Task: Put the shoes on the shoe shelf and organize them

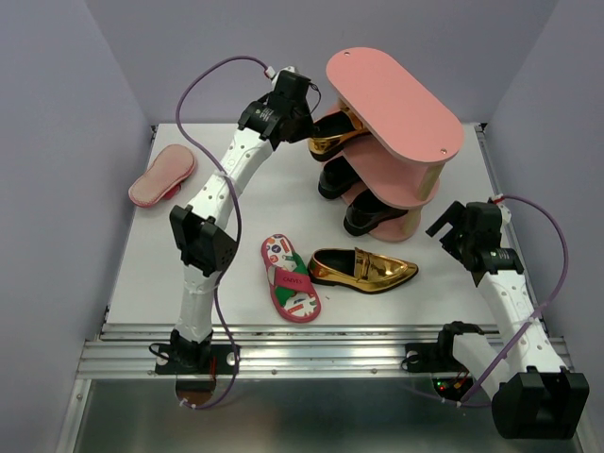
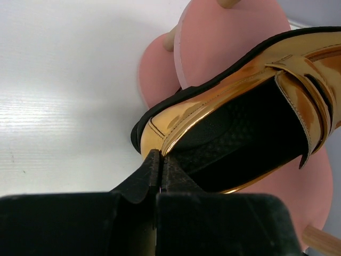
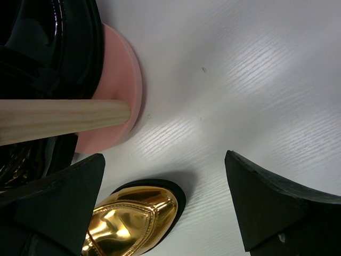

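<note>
The salmon-pink shoe shelf stands at the back of the table. My left gripper is shut on the heel rim of a gold loafer that lies under the top board; the left wrist view shows the pinch on this loafer over a pink board. Two black loafers sit lower in the rack. A second gold loafer and a printed flip-flop lie on the table. My right gripper hangs open above that loafer's toe.
Another pink flip-flop lies sole-up at the far left of the table. In the right wrist view a wooden post and the bottom board with a black loafer sit close to my left finger.
</note>
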{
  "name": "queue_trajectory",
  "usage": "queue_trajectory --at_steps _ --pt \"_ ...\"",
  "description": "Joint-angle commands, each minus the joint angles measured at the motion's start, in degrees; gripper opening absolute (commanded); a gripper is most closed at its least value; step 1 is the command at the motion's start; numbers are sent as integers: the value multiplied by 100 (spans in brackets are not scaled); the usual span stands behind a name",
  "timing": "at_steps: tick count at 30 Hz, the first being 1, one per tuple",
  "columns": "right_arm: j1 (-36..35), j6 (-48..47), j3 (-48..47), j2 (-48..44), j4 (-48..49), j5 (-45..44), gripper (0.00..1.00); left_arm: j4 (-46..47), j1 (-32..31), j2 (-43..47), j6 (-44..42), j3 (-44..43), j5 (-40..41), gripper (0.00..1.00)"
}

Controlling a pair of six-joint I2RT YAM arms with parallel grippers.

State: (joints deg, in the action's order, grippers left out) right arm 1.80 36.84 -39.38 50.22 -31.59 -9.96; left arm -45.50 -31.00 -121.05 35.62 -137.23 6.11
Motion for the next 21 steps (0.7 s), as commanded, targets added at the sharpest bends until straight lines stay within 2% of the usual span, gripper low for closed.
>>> queue_trajectory --at_steps 1,18,19,21 --pt "13 -54 -114 -82 -92 -24 100 1157 42 240 262 -102 -198 0" --pt "13 -54 -193 -38 -136 -33 100 1473 200 161 604 38 -303 0" --pt "13 -54 -193 -38 -128 -41 100 1482 209 135 596 21 -373 1" --pt "13 -54 -202 -47 -136 -33 100 1447 218 82 587 -6 -470 13"
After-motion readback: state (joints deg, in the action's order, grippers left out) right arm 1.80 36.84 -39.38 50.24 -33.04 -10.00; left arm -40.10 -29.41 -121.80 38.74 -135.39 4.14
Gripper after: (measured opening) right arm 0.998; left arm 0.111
